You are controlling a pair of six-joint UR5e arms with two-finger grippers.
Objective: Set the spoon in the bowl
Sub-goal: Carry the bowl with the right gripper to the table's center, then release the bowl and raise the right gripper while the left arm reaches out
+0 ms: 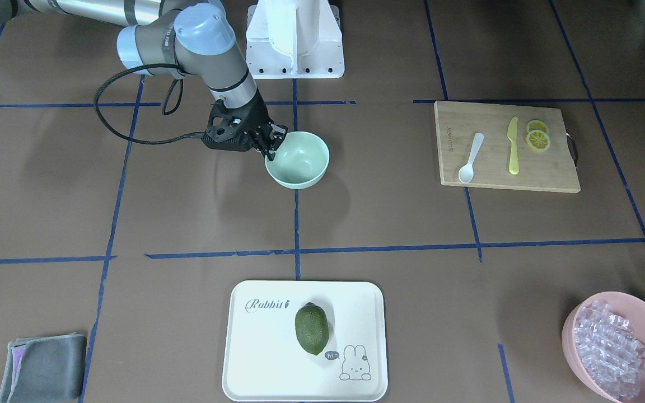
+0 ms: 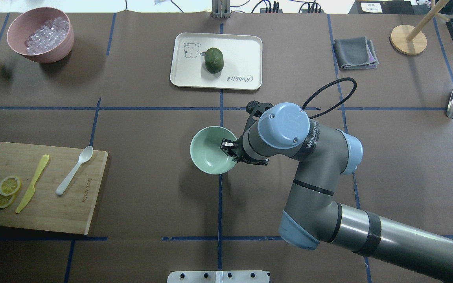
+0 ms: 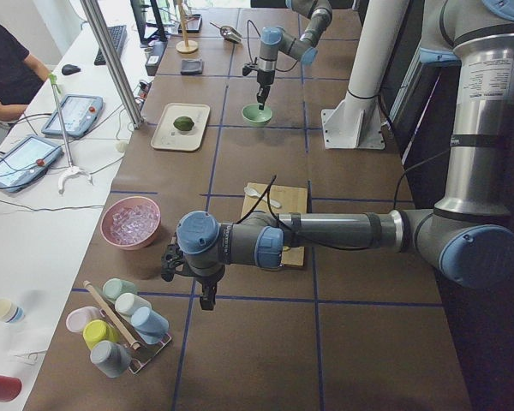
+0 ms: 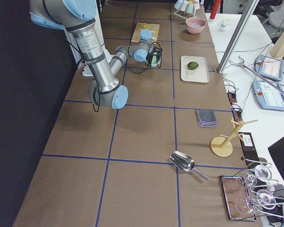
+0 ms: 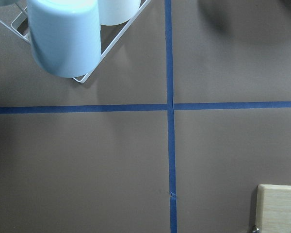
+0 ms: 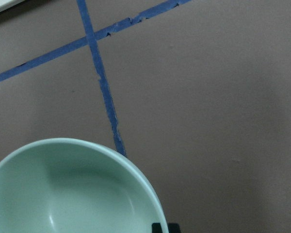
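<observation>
The white spoon (image 1: 471, 158) lies on the wooden cutting board (image 1: 546, 173), next to a yellow knife (image 1: 513, 146); it also shows in the overhead view (image 2: 74, 170). The mint-green bowl (image 1: 300, 162) (image 2: 209, 155) is held just above the table's middle, over a blue tape line. My right gripper (image 1: 271, 146) (image 2: 229, 148) is at the bowl's rim on the robot's right side, its fingers closed across the rim. The right wrist view shows the bowl (image 6: 72, 194) from above. My left gripper (image 3: 207, 296) hangs over the table's left end, far from the spoon; it is open.
A white tray (image 1: 255, 358) with a green avocado (image 1: 312, 328) is at the far side. A pink bowl of ice cubes (image 2: 39, 33), lemon slices (image 2: 6, 190) on the board, a grey cloth (image 2: 354, 53), and a cup rack (image 5: 63, 39) stand around.
</observation>
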